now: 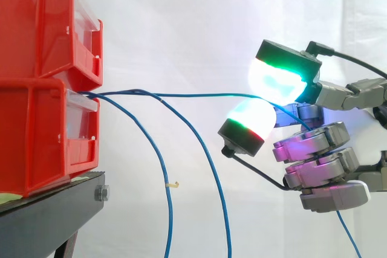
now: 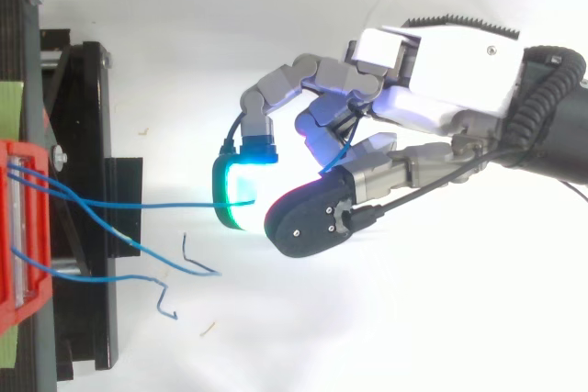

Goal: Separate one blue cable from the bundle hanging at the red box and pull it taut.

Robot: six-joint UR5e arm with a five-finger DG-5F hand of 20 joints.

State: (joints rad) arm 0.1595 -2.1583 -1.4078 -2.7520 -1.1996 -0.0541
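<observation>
The hand (image 1: 320, 149) sits to the right of the stacked red bins (image 1: 36, 83), well apart from them. It pinches one blue cable (image 1: 193, 95) between its glowing pads (image 1: 278, 77), one pad above the line and another beneath it. That cable leaves the front of the lower bin and runs almost level and nearly straight rightward into the pinch. In the top view it reaches the bright lower pad (image 2: 241, 197) from the left. The other fingers are curled lower down, where the cable runs on into them. Past the pinch, a length of blue cable drops out under the hand at the lower right. Two loose blue cables (image 1: 164, 176) leave separate spots on the bin and hang in arcs between the bins and the hand, touching neither pad. The bins rest on a black stand (image 1: 54, 209) before a white curtain (image 1: 181, 16).
</observation>
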